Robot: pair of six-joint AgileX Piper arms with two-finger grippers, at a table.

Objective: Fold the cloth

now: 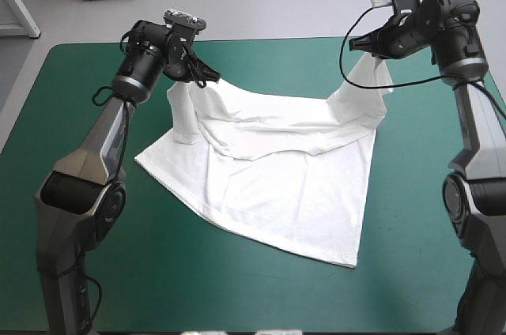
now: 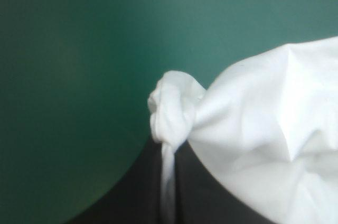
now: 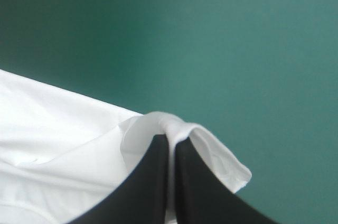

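Mid-fold, by the look of it; far corners of the T-shirt point(image 1: 269, 169) lifted clear of the teal-green surface point(image 1: 237, 287), near hem lying flat toward the front edge, a shallow white swag resting on the table between the two raised corners.

Pinched at the far-left corner by the left end effector point(image 1: 207, 76); black fingers point(image 2: 137, 197) all but together, with a bunched knot of white poking out past the tips in the left wrist view and a thin strip of cloth caught down the seam between them. Pinched at the far-right corner by the right end effector point(image 1: 357, 43); pressed nearly together likewise on a folded lip of fabric, draped over the tips in the right wrist view. Both raised above the surface near its far edge, well apart from each other.

Judged as a step before the carry-over: far corners raised, not yet brought forward. Next, probably: part the fingers while still near the far edge; let the corners settle back down; then close the fingers again for a fresh hold. Worth watching: a small, bunched hold on the left, so liable to slip under a sharp pull.
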